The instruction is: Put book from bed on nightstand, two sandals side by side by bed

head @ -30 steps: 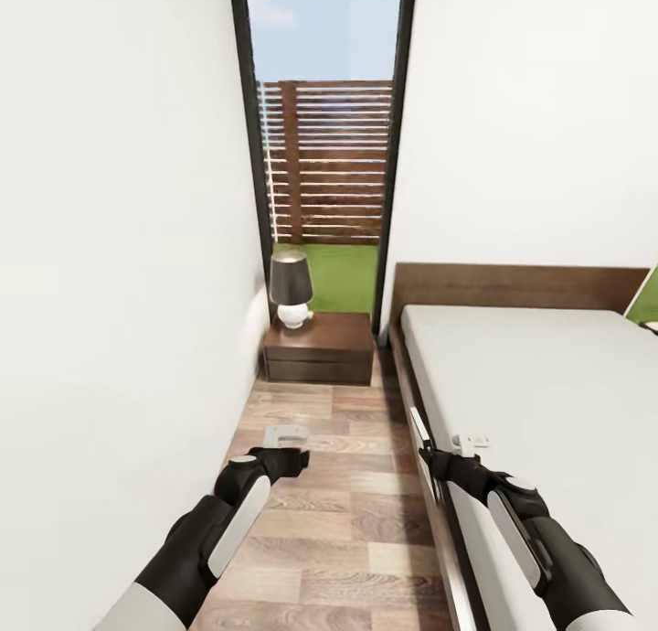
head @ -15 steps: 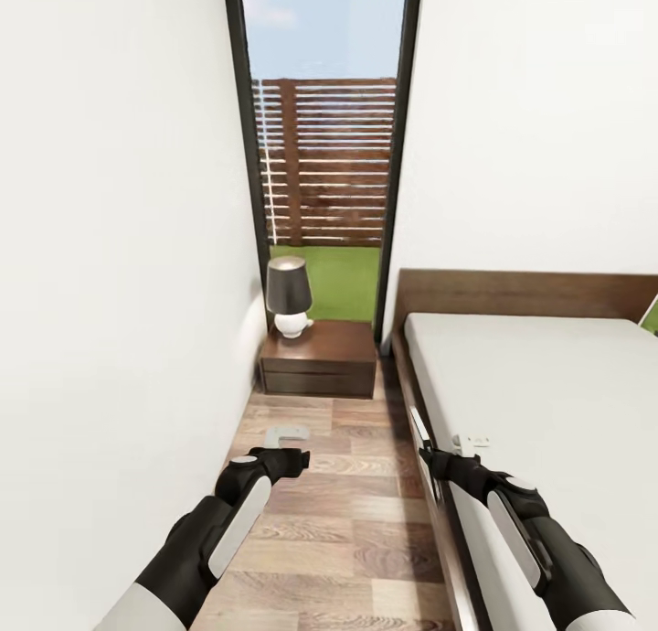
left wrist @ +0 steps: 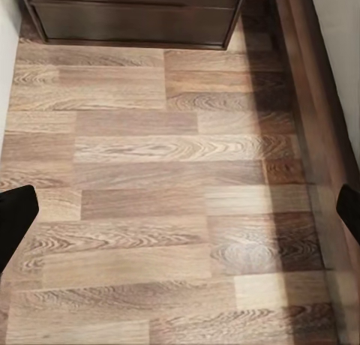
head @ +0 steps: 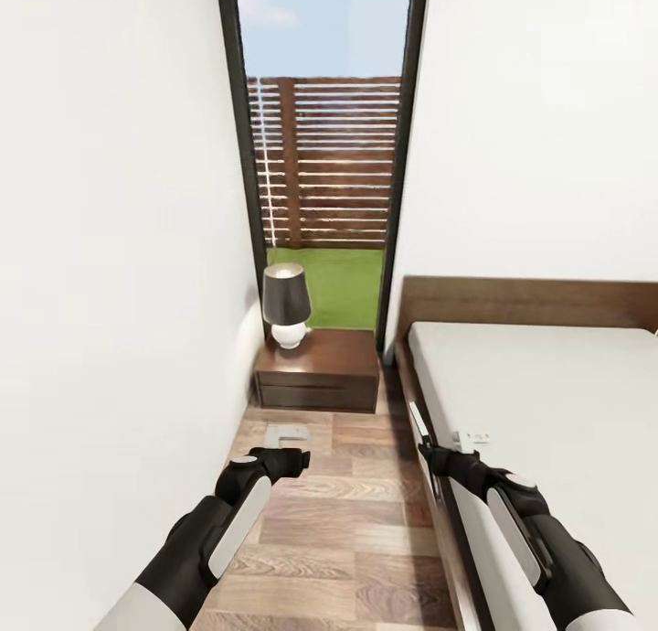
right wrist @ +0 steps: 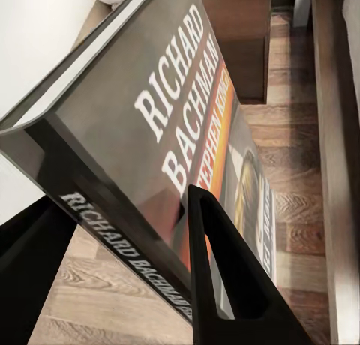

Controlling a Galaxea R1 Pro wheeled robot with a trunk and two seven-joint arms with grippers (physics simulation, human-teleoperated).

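right hand (right wrist: 120, 285) is clamped on the book (right wrist: 172, 127) over the bed's (head: 548, 402) left edge; thin, stiff, glossy cover looks slippery, so grip near the spine. left hand (left wrist: 180, 210) spread wide

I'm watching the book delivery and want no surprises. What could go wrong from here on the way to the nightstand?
1. The right end effector pinches the book near its spine, so it may slip or swing.
2. The lamp takes the nightstand's left part; the book could knock it.
3. The aisle between wall and bed is narrow, so an arm might clip the bed frame.
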